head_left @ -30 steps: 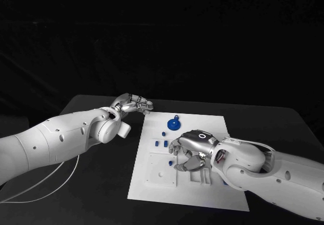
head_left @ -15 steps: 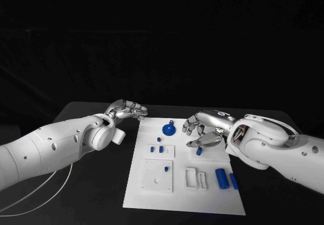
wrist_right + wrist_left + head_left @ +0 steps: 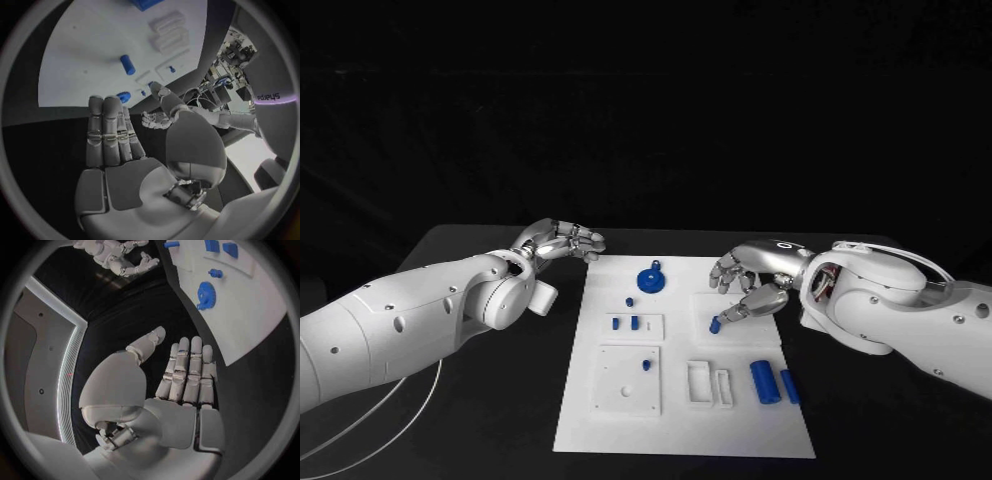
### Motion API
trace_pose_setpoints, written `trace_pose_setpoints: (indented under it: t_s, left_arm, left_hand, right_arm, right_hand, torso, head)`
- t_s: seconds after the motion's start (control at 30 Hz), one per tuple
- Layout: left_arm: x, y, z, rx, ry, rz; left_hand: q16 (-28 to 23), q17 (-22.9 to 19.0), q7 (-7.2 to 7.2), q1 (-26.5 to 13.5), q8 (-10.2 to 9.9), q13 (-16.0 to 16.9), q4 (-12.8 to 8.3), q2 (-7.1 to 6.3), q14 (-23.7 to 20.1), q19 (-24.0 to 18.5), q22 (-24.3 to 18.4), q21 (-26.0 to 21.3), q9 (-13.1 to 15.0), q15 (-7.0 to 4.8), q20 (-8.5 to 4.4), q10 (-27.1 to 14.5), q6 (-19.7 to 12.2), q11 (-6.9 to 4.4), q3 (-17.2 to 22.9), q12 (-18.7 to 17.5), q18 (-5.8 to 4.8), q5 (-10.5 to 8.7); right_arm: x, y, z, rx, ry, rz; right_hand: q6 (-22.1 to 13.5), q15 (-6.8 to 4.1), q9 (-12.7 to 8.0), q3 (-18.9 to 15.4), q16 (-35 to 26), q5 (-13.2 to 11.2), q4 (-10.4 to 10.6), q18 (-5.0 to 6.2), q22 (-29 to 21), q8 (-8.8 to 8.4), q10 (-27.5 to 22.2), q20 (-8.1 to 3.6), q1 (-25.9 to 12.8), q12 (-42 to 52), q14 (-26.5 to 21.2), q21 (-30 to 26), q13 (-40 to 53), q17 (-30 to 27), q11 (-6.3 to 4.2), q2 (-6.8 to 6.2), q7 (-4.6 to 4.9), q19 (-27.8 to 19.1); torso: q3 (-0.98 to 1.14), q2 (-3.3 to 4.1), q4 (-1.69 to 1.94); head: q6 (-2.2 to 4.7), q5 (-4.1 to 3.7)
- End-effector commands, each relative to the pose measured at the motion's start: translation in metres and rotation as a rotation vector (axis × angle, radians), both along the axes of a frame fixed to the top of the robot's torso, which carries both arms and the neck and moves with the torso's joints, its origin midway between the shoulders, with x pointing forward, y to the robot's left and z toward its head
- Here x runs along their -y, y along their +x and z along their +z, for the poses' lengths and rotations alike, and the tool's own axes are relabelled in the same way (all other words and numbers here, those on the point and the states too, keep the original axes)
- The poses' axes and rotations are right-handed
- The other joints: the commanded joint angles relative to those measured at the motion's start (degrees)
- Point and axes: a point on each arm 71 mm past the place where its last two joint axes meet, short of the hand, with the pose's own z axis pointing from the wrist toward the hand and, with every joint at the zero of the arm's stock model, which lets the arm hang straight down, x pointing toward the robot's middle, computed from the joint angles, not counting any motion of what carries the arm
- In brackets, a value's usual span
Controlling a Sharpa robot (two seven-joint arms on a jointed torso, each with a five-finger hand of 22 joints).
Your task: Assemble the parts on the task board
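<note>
The white task board [image 3: 733,430] lies in the middle of the table. A blue gear-like part [image 3: 651,277] sits near the board's far end. Small blue pegs [image 3: 626,323] stand in a plate below it, and another peg [image 3: 648,364] stands in the square plate. A short blue peg [image 3: 715,325] lies loose on the board, just off my right hand's fingertips. That right hand [image 3: 754,275] hovers over the board's right side, fingers curled [image 3: 109,132], holding nothing. My left hand [image 3: 563,240] is off the board's far left corner, palm flat [image 3: 184,380] and empty.
Two blue cylinders [image 3: 775,383] lie side by side near the board's right edge, next to white slotted blocks [image 3: 708,382]. A white cable [image 3: 387,405] runs across the table under my left arm. Bare black table surrounds the board.
My right hand has shifted from the board's middle and drawn back toward the far right edge; the short blue peg now lies loose beside it. The left hand has hardly moved.
</note>
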Motion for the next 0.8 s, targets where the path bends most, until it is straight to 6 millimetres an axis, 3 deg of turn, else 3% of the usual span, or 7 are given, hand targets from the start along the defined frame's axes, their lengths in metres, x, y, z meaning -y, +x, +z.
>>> trace_pose_setpoints:
  t_s: [0.03,0.33,0.57,0.8]
  left_arm:
    - [0.002,-0.001,0.001,0.005,-0.012,-0.015]
    - [0.001,-0.001,0.000,0.003,-0.013,-0.014]
    - [0.000,-0.001,0.000,0.002,-0.013,-0.015]
    - [-0.001,-0.001,0.000,0.002,-0.013,-0.014]
  left_hand:
    - [-0.32,0.06,-0.13,-0.20,0.22,-0.06,0.10,0.46,0.31,0.23,0.06,-0.32,-0.10,0.15,-0.11,-0.40,-0.38,0.10,-0.31,-0.20,0.73,0.29]
    - [-0.36,0.11,-0.12,-0.22,0.23,-0.07,0.12,0.48,0.32,0.23,0.08,-0.33,-0.11,0.15,-0.11,-0.41,-0.39,0.10,-0.32,-0.19,0.73,0.30]
    - [-0.39,0.15,-0.12,-0.23,0.24,-0.07,0.12,0.49,0.33,0.24,0.09,-0.34,-0.11,0.15,-0.11,-0.41,-0.39,0.10,-0.33,-0.19,0.73,0.30]
    - [-0.41,0.18,-0.12,-0.25,0.24,-0.08,0.13,0.51,0.33,0.25,0.10,-0.35,-0.12,0.15,-0.11,-0.42,-0.39,0.11,-0.33,-0.18,0.72,0.29]
  right_arm:
    - [-0.003,-0.005,-0.010,-0.007,-0.089,0.019]
    - [-0.005,-0.011,-0.031,-0.046,-0.161,0.031]
    - [-0.010,-0.012,-0.036,-0.020,-0.165,0.034]
    - [-0.016,-0.012,-0.043,-0.019,-0.157,0.041]
  right_hand:
    - [-0.31,0.06,-0.06,-0.55,0.47,-1.33,0.03,2.70,0.02,-0.01,-1.04,-0.01,-0.52,0.08,-0.60,0.15,-0.26,0.05,0.47,-0.21,0.07,-0.52]
    - [-0.31,0.04,-0.06,-0.87,0.77,-3.13,-0.25,2.70,0.04,0.23,-0.92,-0.01,-0.08,0.29,-0.97,0.05,-0.71,-0.01,0.44,-0.08,-0.09,-0.71]
    - [0.69,-0.36,0.04,0.56,1.21,-6.17,-0.19,2.70,0.09,0.96,0.46,-0.08,2.23,0.86,-0.86,0.15,-0.90,-0.21,0.02,2.15,-0.45,-0.42]
    - [1.45,-0.53,-0.23,2.81,1.54,-9.80,0.70,2.70,0.15,1.32,1.28,-0.02,4.02,1.01,-0.70,0.24,-1.24,-0.61,-0.17,3.28,-0.72,-0.22]
  torso:
    - [0.05,0.01,0.02]
    - [-0.09,0.05,0.11]
    - [-0.14,0.05,0.11]
    - [-0.17,0.06,0.15]
  head:
    - [-0.13,0.01]
    - [-0.38,-0.02]
    - [-0.55,-0.01]
    - [-0.70,-0.02]
